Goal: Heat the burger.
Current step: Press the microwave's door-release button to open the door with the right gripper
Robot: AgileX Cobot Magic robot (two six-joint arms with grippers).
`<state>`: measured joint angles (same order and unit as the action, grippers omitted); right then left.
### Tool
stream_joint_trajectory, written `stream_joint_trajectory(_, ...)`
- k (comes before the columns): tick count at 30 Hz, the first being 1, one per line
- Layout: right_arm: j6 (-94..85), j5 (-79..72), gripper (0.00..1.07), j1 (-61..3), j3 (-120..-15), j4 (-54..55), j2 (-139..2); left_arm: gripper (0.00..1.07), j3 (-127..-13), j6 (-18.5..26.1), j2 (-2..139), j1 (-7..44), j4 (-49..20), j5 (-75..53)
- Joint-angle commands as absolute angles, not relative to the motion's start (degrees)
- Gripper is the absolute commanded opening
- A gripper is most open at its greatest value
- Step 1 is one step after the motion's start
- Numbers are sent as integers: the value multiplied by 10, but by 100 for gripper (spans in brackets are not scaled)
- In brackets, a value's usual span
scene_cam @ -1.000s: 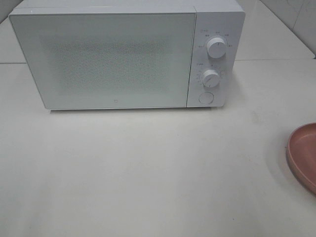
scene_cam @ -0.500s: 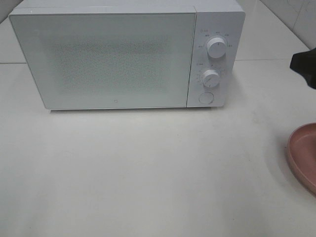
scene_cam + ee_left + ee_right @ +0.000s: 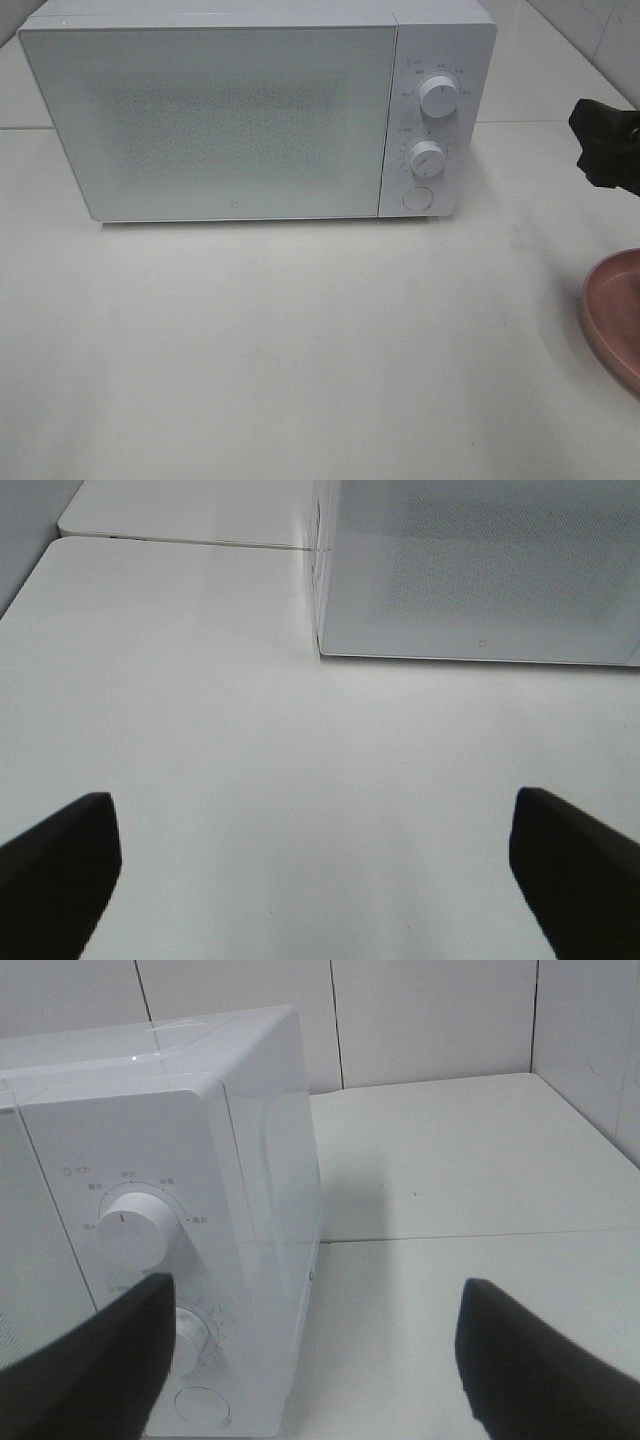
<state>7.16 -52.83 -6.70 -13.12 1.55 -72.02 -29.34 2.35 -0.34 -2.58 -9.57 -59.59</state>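
A white microwave (image 3: 240, 120) stands with its door closed at the far side of a pale bench (image 3: 300, 350), seen from a high camera. Two round knobs, upper (image 3: 439, 95) and lower (image 3: 427, 158), and a round button (image 3: 417, 198) line the control panel on its right side. A round pink plate (image 3: 612, 310), cut off by the frame's right edge, rests on the bench to the near right, well apart from the oven; the part that shows carries nothing.

The right fingers (image 3: 605, 150) appear as a dark shape at the right edge, above the bench, to the right of the control panel and farther back than the plate. From the right wrist camera they (image 3: 90, 1370) are spread well apart and grip nothing, with the knobs and the oven's right wall in front of them.

The left fingers (image 3: 60, 880), outside the high view, are spread to their widest over bare bench and grip nothing, facing the oven's near left corner.

The burger shows in none of the three views.
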Motion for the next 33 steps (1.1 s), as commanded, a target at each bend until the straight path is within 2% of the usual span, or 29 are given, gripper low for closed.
stream_joint_trajectory(1,68,-571,75,-68,-131,10,-751,98,-293,25,-15,-28,-95,-590)
stream_joint_trajectory(9,68,-661,75,-68,-131,9,-855,98,-293,25,-15,-28,-95,-590)
stream_joint_trajectory(16,68,-672,75,-70,-131,17,-894,98,-293,25,-15,-28,-95,-590)
stream_joint_trajectory(20,61,-674,75,-101,-131,48,-909,98,-293,25,-15,-28,-95,-590)
stream_joint_trajectory(21,57,-678,75,-129,-131,84,-916,98,-293,25,-15,-28,-95,-590)
stream_joint_trajectory(25,48,-690,75,-166,-131,133,-926,98,-293,25,-15,-28,-95,-590)
stream_joint_trajectory(27,19,-697,75,-232,-131,219,-936,98,-293,25,-15,-28,-95,-590)
stream_joint_trajectory(30,14,-697,75,-245,-131,237,-936,98,-293,25,-15,-28,-95,-590)
stream_joint_trajectory(32,-6,-697,75,-292,-135,294,-936,98,-293,25,-15,-28,-95,-590)
stream_joint_trajectory(33,-6,-697,75,-292,-135,294,-936,98,-293,25,-15,-28,-95,-590)
